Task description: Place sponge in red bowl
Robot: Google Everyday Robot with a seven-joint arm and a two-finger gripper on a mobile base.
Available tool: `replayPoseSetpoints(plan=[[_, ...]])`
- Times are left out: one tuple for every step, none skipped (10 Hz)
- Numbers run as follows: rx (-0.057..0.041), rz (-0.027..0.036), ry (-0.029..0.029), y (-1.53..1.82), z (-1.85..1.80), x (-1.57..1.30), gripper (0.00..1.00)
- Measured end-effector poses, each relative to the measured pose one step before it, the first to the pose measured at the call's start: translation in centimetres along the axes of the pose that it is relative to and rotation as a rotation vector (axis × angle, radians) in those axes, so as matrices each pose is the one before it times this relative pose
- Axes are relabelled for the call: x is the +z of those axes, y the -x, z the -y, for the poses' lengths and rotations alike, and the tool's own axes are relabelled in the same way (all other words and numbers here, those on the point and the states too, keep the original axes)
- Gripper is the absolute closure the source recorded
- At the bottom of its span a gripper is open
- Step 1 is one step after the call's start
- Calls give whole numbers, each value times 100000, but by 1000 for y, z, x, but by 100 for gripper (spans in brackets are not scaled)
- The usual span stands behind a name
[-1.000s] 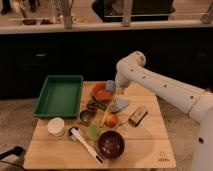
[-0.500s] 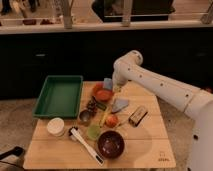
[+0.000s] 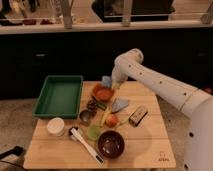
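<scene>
The red bowl (image 3: 103, 93) sits at the back middle of the wooden table (image 3: 145, 145). The blue-grey sponge (image 3: 106, 80) shows just behind the bowl's far rim. My gripper (image 3: 112, 84) is at the end of the white arm, right beside the sponge and above the bowl's back right edge. I cannot tell whether it touches the sponge. A paler grey-blue wedge (image 3: 120, 105) lies on the table to the right of the bowl.
A green tray (image 3: 59, 95) stands at the left. In front of the bowl are a dark small item (image 3: 92, 104), a metal cup (image 3: 85, 117), an orange fruit (image 3: 112, 120), a green cup (image 3: 93, 131), a maroon bowl (image 3: 110, 143), a white utensil (image 3: 87, 145), a white cup (image 3: 56, 126) and a brown packet (image 3: 137, 115).
My gripper has moved slightly left and toward the back of the table, still beside the sponge behind the red bowl. The objects on the table have not shifted.
</scene>
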Motion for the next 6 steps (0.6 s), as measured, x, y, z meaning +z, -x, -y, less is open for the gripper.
replayPoseSetpoints(plan=[[-2551,1239,1100,-489,487,72,99],[-2650,847,1787,-650,772,191,99],[-4069,1155,2587,-179,1537,447,99],[-3919,651,2747,-262,1006,427,99],[-5337,949,4024,-243,1039,467,99],[-5311,-390,3887,-269,196,301,99]])
